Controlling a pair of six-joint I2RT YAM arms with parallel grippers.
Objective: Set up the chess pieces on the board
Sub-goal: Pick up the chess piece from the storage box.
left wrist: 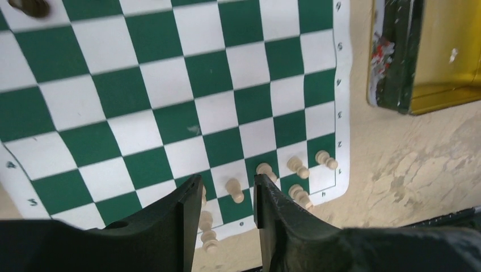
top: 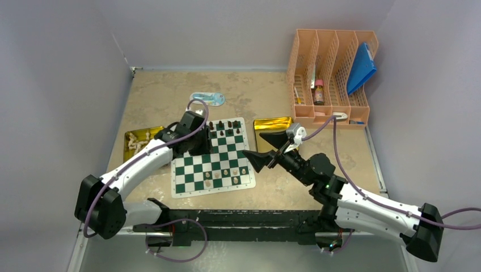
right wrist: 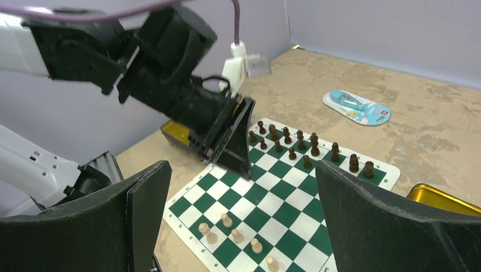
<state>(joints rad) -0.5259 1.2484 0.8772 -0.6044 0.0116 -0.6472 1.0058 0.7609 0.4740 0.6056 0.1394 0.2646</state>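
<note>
The green-and-white board [top: 195, 170] lies in the middle of the table. Dark chess pieces [top: 227, 128] stand in its two far rows, and several cream pieces [top: 226, 171] stand near its near right corner. My left gripper [top: 199, 148] hangs over the board's far left part, open, with nothing between its fingers [left wrist: 184, 212]. In the left wrist view the cream pieces [left wrist: 295, 165] stand beyond the fingertips on the board [left wrist: 170, 85]. My right gripper [top: 254, 150] hovers at the board's right edge, wide open and empty. Its view shows the board [right wrist: 295, 192], the dark pieces [right wrist: 292, 152] and the cream pieces [right wrist: 235, 233].
A gold tray [top: 131, 152] holding cream pieces sits left of the board. A second gold tray [top: 272, 124] sits at the far right of it. A blue packaged item [top: 207, 99] lies behind the board. An orange file rack [top: 332, 76] stands at the back right.
</note>
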